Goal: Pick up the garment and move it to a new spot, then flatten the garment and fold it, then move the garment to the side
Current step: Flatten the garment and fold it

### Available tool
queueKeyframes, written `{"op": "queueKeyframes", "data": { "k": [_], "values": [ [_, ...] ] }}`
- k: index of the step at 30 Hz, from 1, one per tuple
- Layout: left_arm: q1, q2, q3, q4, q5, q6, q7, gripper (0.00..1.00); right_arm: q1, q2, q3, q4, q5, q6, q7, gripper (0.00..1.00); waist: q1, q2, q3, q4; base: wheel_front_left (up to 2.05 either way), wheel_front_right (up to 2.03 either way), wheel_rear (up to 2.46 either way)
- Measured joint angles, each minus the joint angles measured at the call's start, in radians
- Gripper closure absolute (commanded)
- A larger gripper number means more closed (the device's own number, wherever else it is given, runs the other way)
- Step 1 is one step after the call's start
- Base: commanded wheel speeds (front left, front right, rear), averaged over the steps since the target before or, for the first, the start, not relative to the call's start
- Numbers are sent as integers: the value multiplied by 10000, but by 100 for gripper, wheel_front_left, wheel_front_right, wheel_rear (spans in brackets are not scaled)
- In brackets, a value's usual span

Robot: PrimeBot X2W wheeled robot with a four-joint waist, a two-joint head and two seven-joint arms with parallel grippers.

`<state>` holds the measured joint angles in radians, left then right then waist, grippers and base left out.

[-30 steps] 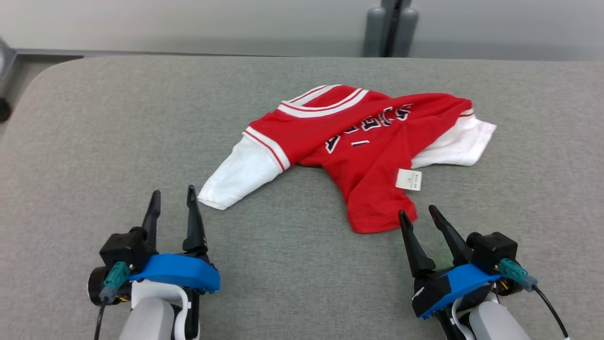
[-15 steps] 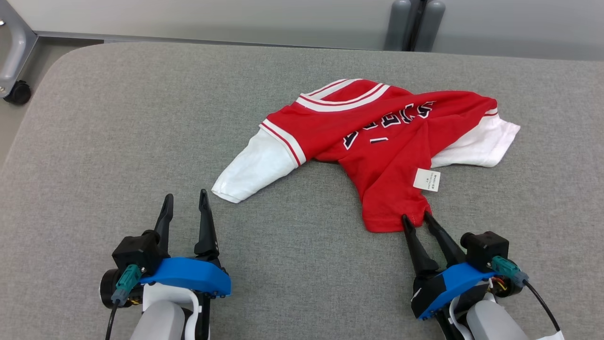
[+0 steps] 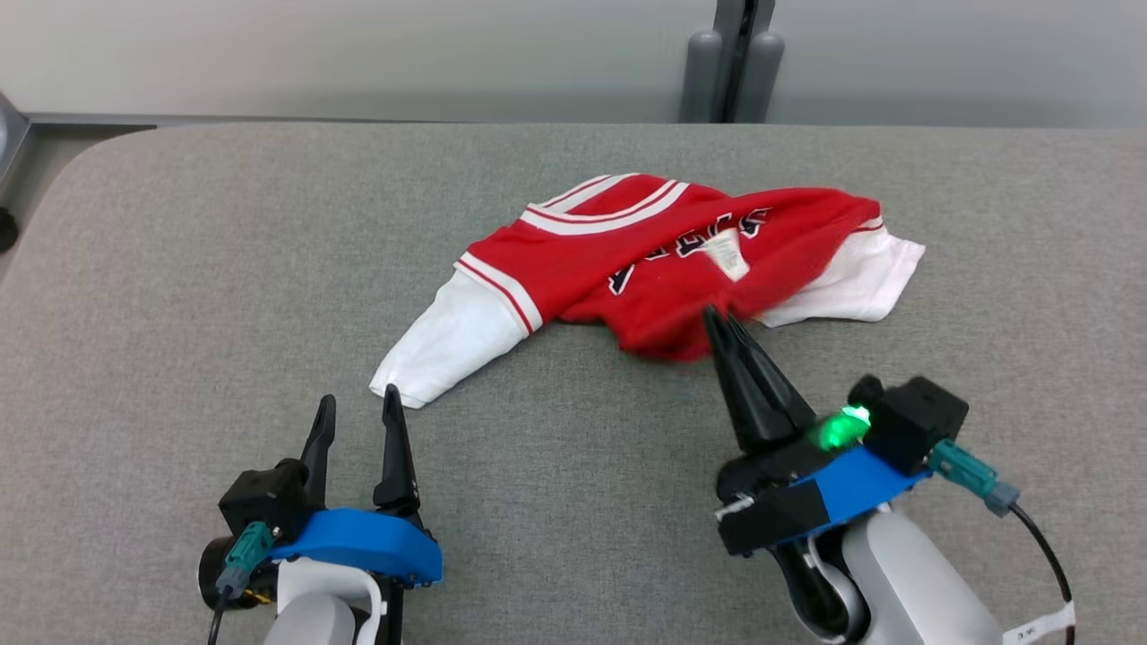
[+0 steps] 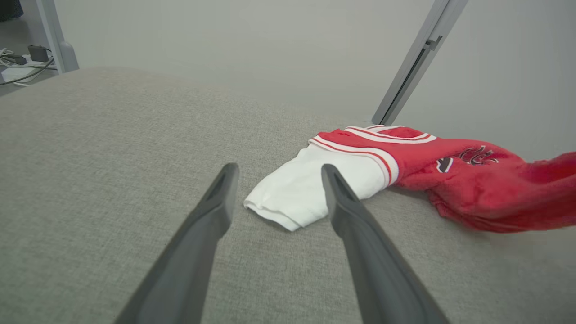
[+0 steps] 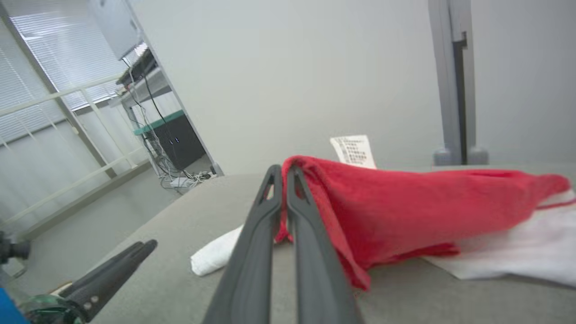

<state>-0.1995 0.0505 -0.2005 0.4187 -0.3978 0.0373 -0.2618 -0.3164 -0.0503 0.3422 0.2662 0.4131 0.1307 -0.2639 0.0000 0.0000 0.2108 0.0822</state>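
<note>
Broadly, a grey fabric-covered table (image 3: 179,269) spans the head view, with a rounded corner at its upper left. A pale wall (image 3: 358,45) and a grey upright post (image 3: 735,63) stand behind its far edge.

On the table, right of centre and toward the far side, lies the garment (image 3: 618,260). It is a red jersey with white striped trim, dark lettering and 2 white sleeves. The left sleeve (image 3: 448,340) stretches flat toward the near left, and the right sleeve (image 3: 851,278) spreads out at the far right. The near red hem (image 3: 663,336) is bunched, drawn up off the table and blurred.

The right gripper (image 3: 720,315) has its 2 dark fingers pressed together on that hem. In the right wrist view the red cloth drapes away from the pinched tips in a raised ridge.

The left gripper (image 3: 359,399) sits low at the near left with its fingers spread wide, holding nothing. Its tips are just beside the left sleeve's cuff, but they do not touch it.

A small white label (image 3: 728,255) shows on the red cloth just beyond the right fingertips. A green light (image 3: 838,430) glows on the right gripper's body.
</note>
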Motion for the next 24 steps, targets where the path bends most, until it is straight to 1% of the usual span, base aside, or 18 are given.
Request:
{"op": "queueKeyframes", "data": {
  "k": [3,5,9,11,16,20,22,24],
  "values": [
    [114,0,12,86,-61,-23,0,0,-478,0,702,-1101,639,0,2,100,0,0,-214,-77,0,0,0],
    [175,2,29,148,-58,-35,0,0,-867,17,957,-1801,934,0,0,100,0,0,-379,-113,0,0,0],
    [518,0,161,274,50,-136,0,0,-1395,13,895,-2922,1517,0,-2,100,0,0,-743,-154,0,0,0],
    [702,8,257,357,119,-201,0,0,-1510,12,744,-3233,1753,0,-2,100,0,0,-900,-195,0,0,0],
    [1044,2,445,441,211,-286,0,0,-1821,0,366,-3620,2207,-2,0,100,0,0,-1134,-356,0,0,0],
    [1188,2,554,497,280,-303,0,0,-2305,-130,299,-3783,2215,0,0,100,-1,0,-1260,-459,0,0,0],
    [1194,2,520,514,268,-309,0,0,-2322,-435,13,-3402,2038,0,-2,100,-1,0,-1285,-454,0,0,0],
    [1191,0,433,514,167,-336,0,0,-2246,-869,-245,-2583,1937,0,4,100,-1,0,-1266,-410,0,0,0]
  ]
}}
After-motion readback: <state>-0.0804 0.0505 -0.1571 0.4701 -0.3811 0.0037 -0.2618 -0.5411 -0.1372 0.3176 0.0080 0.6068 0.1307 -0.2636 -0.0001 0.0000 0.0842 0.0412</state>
